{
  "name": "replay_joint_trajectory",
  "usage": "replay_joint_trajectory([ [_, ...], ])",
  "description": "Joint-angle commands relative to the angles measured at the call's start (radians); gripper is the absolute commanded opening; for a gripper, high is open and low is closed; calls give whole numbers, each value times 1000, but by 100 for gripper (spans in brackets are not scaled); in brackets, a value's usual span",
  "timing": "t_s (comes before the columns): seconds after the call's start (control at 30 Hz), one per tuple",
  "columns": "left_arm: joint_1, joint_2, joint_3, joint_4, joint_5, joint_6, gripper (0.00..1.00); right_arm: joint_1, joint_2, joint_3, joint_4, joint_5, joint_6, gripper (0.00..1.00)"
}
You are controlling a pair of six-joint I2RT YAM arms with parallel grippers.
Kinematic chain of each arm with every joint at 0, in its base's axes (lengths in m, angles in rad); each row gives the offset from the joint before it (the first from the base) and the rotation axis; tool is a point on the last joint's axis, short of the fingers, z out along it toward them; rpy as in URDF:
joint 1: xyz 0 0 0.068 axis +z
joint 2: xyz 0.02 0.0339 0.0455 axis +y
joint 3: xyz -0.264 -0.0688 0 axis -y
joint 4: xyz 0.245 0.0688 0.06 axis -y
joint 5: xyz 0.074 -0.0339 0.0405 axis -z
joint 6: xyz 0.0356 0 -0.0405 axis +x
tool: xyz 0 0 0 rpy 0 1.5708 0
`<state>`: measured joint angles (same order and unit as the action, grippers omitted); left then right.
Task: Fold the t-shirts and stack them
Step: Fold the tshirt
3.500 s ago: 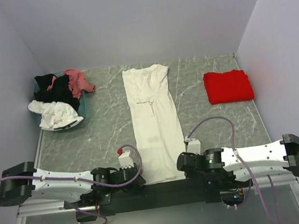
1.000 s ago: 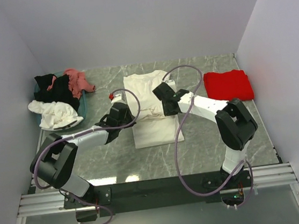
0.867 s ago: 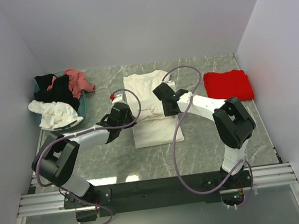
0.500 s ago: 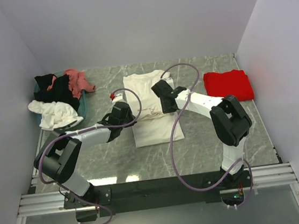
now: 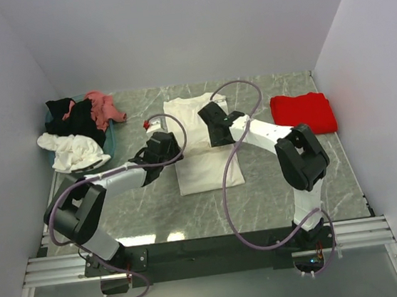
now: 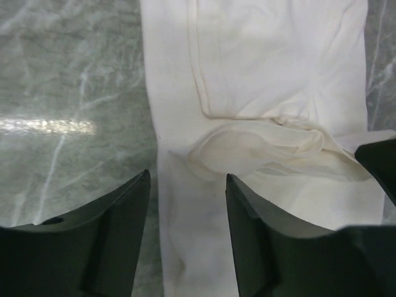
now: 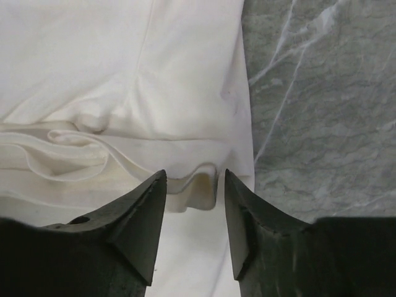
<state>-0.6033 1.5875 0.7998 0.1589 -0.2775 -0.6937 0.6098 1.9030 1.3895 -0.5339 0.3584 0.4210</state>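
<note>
While both hover over cream t-shirt [image 5: 205, 176] | left fingers [image 6: 117, 235] spread apart | right fingers [image 7: 136, 229] spread astride fold [image 7: 195, 189]

Before me spreads a grey-green marbled table [image 5: 273, 176] across the middle of the frame, with a teal bin [image 5: 113, 138] at its upper left corner, pale lilac walls [image 5: 171, 30] closing in on three sides, and a ribbed metal rail [image 5: 54, 267] along the bottom edge.
</note>
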Motion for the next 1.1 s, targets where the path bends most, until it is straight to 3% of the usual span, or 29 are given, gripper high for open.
replay_joint_trajectory([
  [0.0, -3, -107, 27, -41, -109, 14, 61, -10, -56, 39, -20, 34, -2, 52],
  [0.17, -73, -222, -5, -38, -233, 22, 63, -8, -195, -29, 6, 8, 10, 53],
  [0.27, -171, -241, -22, 1, -269, 5, 62, -8, -266, -98, 40, -59, 25, 53],
  [0.5, -366, -75, -19, 97, -261, -70, 62, -7, -341, -230, 83, -171, 52, 53],
  [0.7, -417, 82, -27, 204, -192, -127, 62, -7, -233, -193, 81, -214, 42, 53],
  [1.07, -457, 164, -154, 245, -190, -173, 62, -45, -42, -61, 68, -240, 27, 53],
])
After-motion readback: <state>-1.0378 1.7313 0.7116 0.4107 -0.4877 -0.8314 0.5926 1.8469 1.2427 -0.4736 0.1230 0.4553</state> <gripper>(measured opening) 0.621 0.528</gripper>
